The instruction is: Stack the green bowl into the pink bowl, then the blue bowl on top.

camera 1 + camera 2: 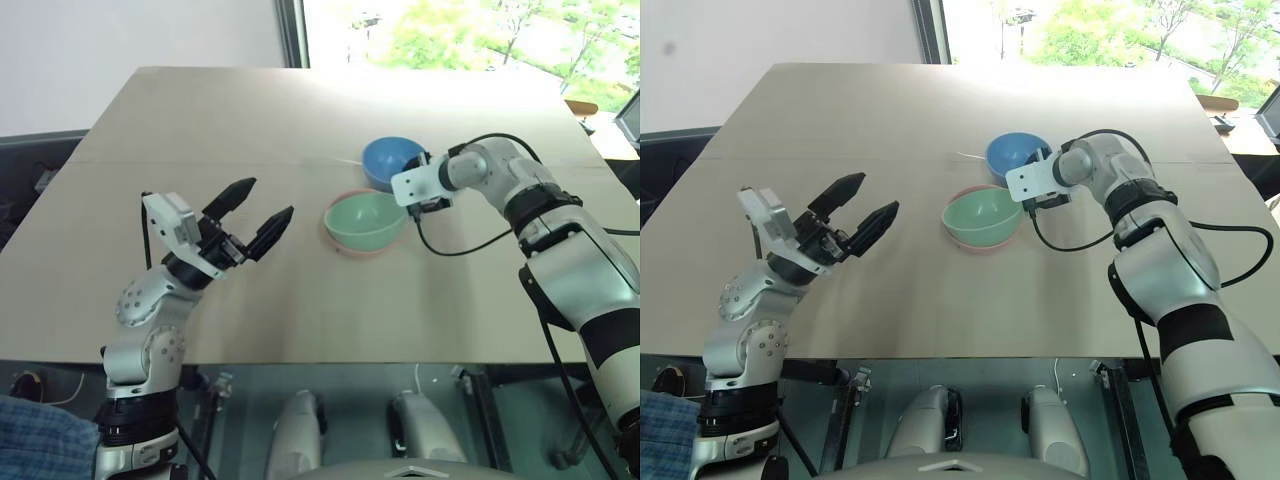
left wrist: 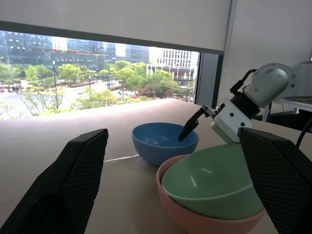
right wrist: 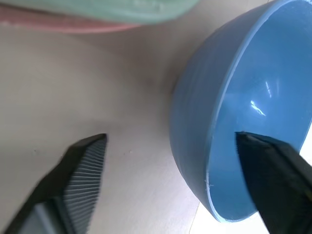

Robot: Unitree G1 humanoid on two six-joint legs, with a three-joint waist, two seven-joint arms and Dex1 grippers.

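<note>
The green bowl (image 1: 365,220) sits nested inside the pink bowl (image 2: 195,222) at the middle of the table. Just behind them the blue bowl (image 1: 388,158) stands upright on its own. My right gripper (image 3: 170,138) is open and straddles the blue bowl's near rim, with one finger (image 2: 187,131) inside the bowl and the other outside its wall. My left gripper (image 1: 268,198) is open and empty. It hovers above the table to the left of the stacked bowls, pointing toward them.
The bowls stand on a light wooden table (image 1: 250,290) that reaches back to a bright window. A black cable (image 1: 470,245) loops from my right wrist over the table beside the stacked bowls. Blue checked cloth (image 1: 40,440) shows below the table's near left corner.
</note>
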